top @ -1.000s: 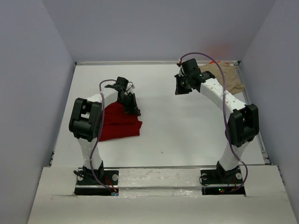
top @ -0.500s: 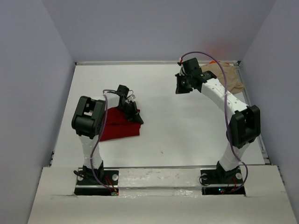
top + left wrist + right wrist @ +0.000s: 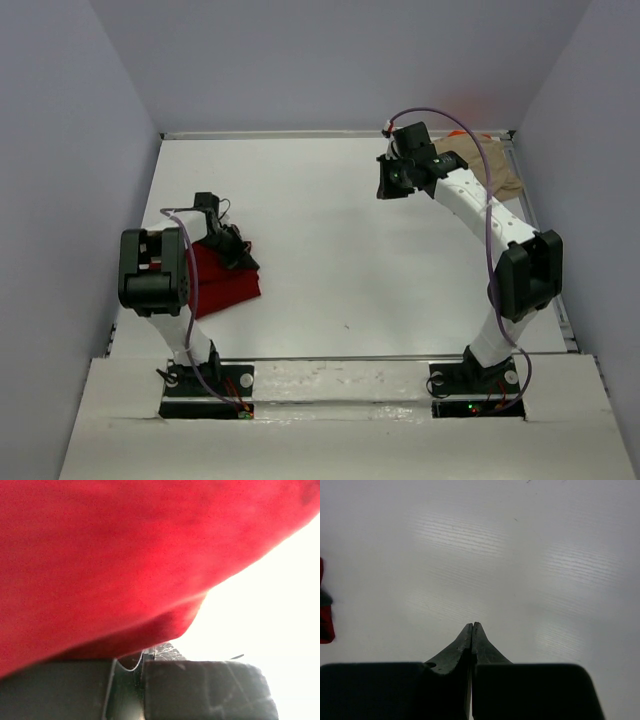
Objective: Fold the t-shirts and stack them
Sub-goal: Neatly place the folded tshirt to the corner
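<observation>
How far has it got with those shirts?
Under way: the red shirt looks folded into a compact shape at the near left. In hand: nothing, the left tool is shut and pushing the shirt by its edge. Left: the tan shirt lies rumpled in the far right corner, untouched, and the right tool is shut and empty above the bare table. Nothing is stacked yet.

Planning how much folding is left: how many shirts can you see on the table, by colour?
dark red t-shirt: 1
tan t-shirt: 1
orange fabric: 1, only a sliver at the far edge by the tan one, so I cannot tell if it is a shirt
Total: 3
</observation>
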